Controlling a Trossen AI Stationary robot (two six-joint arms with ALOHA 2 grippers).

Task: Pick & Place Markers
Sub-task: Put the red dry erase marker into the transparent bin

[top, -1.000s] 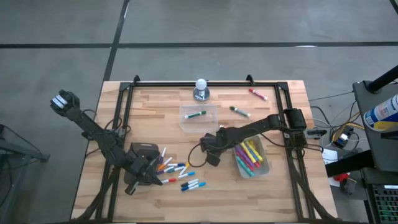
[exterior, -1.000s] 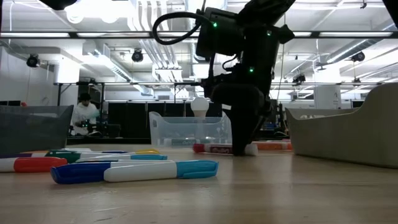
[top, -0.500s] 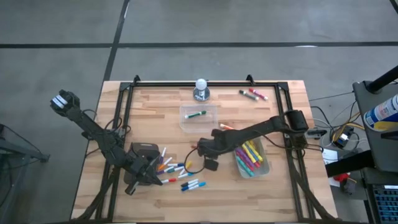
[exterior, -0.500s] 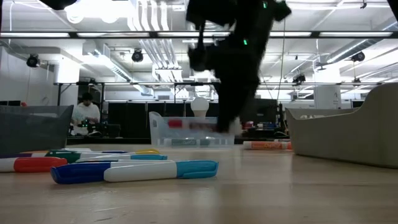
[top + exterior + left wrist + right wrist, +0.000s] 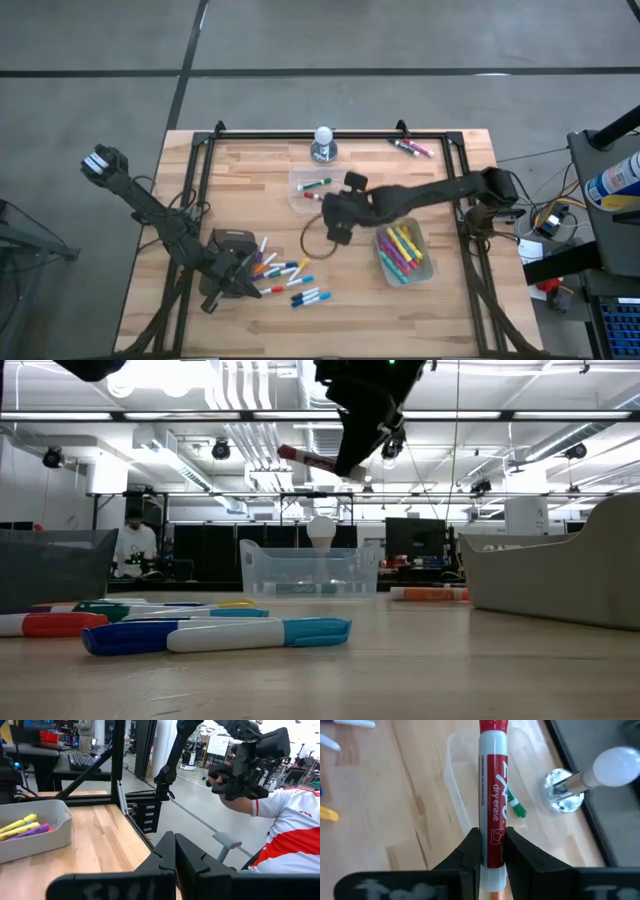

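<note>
On the wooden counter [image 5: 250, 170], the right arm's jaws [image 5: 322, 197] are pinching a red marker [image 5: 493, 805] above the clear tub [image 5: 300, 180] at frame centre, while the left arm's jaws [image 5: 250, 283], fully closed and empty, are resting lower left beside loose markers [image 5: 300, 290].

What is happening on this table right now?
The right gripper is shut on a red marker and holds it in the air above a clear tub that has a green marker in it. The left gripper is shut and rests by a pile of loose markers. A grey bin holds more markers.
</note>
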